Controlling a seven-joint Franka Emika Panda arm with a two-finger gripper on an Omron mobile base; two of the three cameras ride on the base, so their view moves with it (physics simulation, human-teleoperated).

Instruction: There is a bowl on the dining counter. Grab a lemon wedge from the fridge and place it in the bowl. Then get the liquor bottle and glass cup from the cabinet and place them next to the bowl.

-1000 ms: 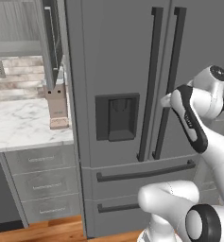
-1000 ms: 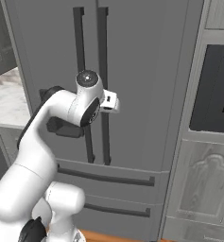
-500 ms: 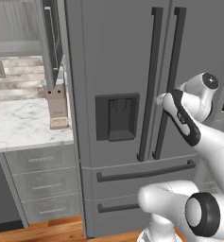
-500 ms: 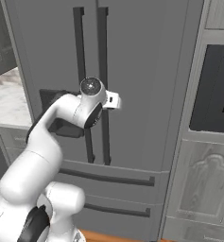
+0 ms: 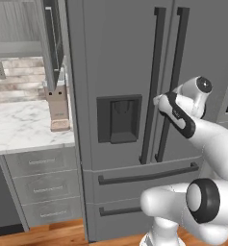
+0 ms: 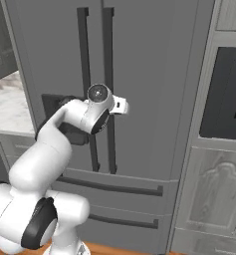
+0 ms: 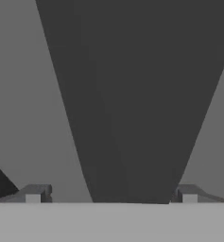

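Observation:
The tall grey fridge [image 5: 115, 57] stands straight ahead with both doors closed, and it also shows in the right base view [image 6: 159, 74]. Its two long dark handles [image 5: 152, 81] run side by side down the middle. My gripper [image 5: 159, 102] is pressed up to them at mid height, level with the dispenser recess [image 5: 118, 117]. In the hand view a broad dark handle [image 7: 127, 94] runs between my fingertips [image 7: 38, 194], which stand apart on either side with a gap to each; the gripper [image 7: 111, 196] is open. The lemon wedge, bowl, bottle and cup are out of view.
Left of the fridge a marble worktop [image 5: 19, 129] backed by brick tiles carries a coffee machine [image 5: 57, 108], with grey drawers [image 5: 38, 187] below. On the right, a dark wall oven [image 6: 229, 94] sits above a grey cabinet door [image 6: 214, 199]. Two fridge drawers [image 5: 144, 175] lie low.
The hand has moved slightly forward at the door handles, the forearm dropping lower. The fridge doors have stayed closed.

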